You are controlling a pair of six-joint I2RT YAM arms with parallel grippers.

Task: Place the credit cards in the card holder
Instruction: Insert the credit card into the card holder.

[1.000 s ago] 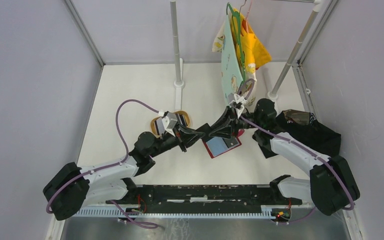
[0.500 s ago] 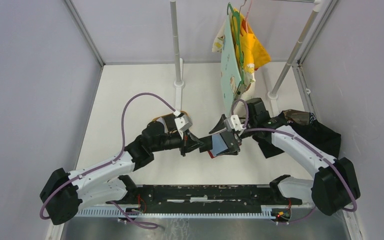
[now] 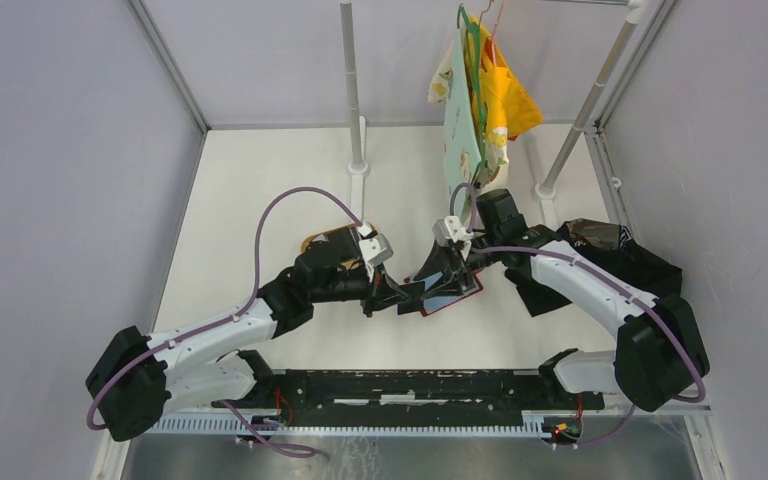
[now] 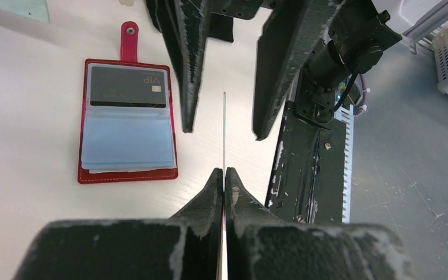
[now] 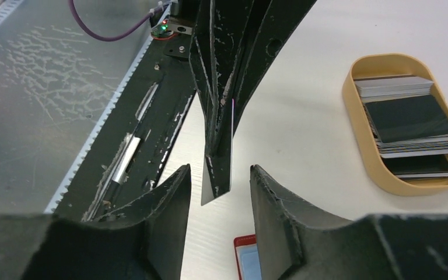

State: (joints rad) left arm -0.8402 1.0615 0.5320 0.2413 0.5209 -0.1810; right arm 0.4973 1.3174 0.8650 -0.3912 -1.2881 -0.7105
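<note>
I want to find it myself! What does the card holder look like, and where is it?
Look at the white table, in the middle, by the right gripper. The card holder lies open there: a small red wallet with pale blue sleeves and a snap tab. The tan oval tray nearby isn't red.

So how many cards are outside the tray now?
2. A dark card sits in the card holder, top pocket; a second card is pinched edge-on in the left gripper, inside the open right gripper. Others may hide in lower sleeves.
</note>
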